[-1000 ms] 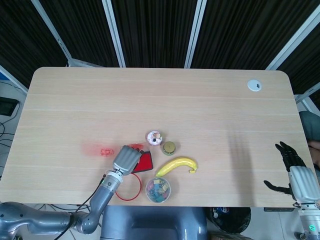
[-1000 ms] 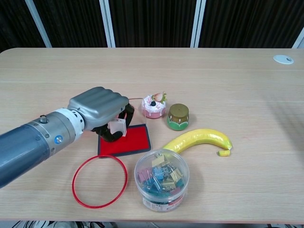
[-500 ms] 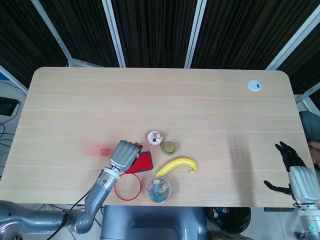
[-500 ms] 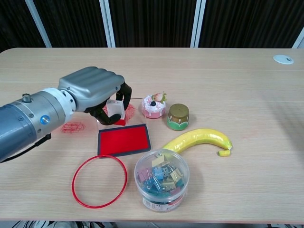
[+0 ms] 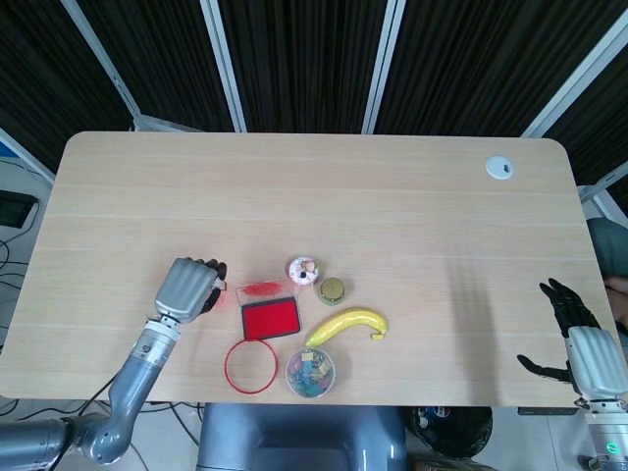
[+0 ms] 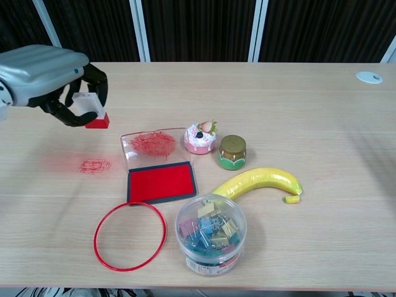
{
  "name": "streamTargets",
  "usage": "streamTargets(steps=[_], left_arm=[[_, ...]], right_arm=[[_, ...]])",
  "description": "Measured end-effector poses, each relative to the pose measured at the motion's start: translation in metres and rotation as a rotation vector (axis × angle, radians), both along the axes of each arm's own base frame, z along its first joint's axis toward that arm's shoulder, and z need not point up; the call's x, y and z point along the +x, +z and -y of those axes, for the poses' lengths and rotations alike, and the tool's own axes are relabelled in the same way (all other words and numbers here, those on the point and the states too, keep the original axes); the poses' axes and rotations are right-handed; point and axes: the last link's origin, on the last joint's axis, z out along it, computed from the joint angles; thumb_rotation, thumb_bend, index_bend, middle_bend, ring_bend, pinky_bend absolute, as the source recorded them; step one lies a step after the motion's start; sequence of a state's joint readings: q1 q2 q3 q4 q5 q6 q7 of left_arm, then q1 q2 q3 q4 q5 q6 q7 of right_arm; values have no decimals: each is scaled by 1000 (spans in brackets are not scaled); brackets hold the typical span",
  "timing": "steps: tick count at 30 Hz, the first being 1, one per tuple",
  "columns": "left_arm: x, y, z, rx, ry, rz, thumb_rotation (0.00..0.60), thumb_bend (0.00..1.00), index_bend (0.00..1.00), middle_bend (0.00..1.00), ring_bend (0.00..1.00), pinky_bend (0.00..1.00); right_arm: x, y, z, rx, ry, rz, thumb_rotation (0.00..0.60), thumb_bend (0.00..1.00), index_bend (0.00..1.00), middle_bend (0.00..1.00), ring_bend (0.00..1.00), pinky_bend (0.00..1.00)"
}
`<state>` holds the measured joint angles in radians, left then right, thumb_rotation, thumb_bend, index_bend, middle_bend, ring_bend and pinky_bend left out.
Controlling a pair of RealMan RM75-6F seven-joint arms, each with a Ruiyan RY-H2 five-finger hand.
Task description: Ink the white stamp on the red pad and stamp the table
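left hand (image 6: 52, 74) at far left, raised over the table (image 5: 324, 186), fingers clamped on the stamp (image 6: 93, 111); white body mostly in view in the grip, red inked face showing below. stamp is off the surface, up and left of the pad (image 6: 162, 182). half a second ago it hung just over the pad's back edge; a second ago it was down on the red felt. so inking looks done and the hand has carried the stamp left.

below the hand, a faint red print (image 6: 94, 165) with a smudge beside it, already on the wood. i judge the next press would land near here.

pad sits open, its clear lid (image 6: 153, 143) lying flat behind it, streaked red. red ring (image 6: 130, 235) in front of pad, clip tub (image 6: 210, 234) right of the ring. behind these, cupcake toy (image 6: 200, 137), small jar (image 6: 232, 151), then banana (image 6: 257, 182).

far right, right hand (image 5: 574, 329) over the table's front corner, fingers apart, holding nothing. not involved.
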<state>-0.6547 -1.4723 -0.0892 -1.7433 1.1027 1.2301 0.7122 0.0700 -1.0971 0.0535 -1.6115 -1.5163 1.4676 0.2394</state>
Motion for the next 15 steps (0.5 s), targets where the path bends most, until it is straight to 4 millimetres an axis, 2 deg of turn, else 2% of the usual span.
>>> streamTargets(steps=[8, 15], left_arm=[[-42, 9, -10, -5, 54, -13, 600, 506, 699, 715, 577, 626], [-56, -8, -12, -71, 50, -56, 600, 501, 676, 691, 553, 604]], right_arm=[[0, -1, 0, 2, -3, -2, 600, 124, 0, 0, 0, 175], [0, -1, 0, 3, -4, -1, 600, 124, 0, 0, 0, 175]])
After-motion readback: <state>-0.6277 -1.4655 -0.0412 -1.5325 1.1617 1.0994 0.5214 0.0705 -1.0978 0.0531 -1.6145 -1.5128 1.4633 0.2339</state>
